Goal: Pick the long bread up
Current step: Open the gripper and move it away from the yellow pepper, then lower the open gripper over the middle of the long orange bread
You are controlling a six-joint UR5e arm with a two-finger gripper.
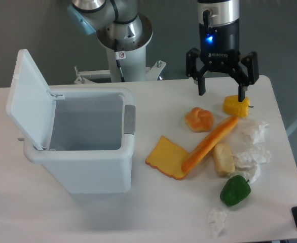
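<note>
The long bread (pixel 209 144) is a slim, glossy orange stick lying diagonally on the white table, its lower end resting on a flat yellow-orange toast slice (pixel 166 157). My gripper (pixel 223 93) hangs above the table behind the bread's upper end, fingers spread wide and open, nothing between them. Its right fingertip is just above a yellow bell pepper (pixel 236 106).
A white bin (pixel 80 147) with its lid up stands at the left. Around the bread lie a round bun (pixel 199 119), a pale stubby roll (pixel 223 159), a green pepper (pixel 235 190) and crumpled white paper (pixel 253 150). The table's right edge is close.
</note>
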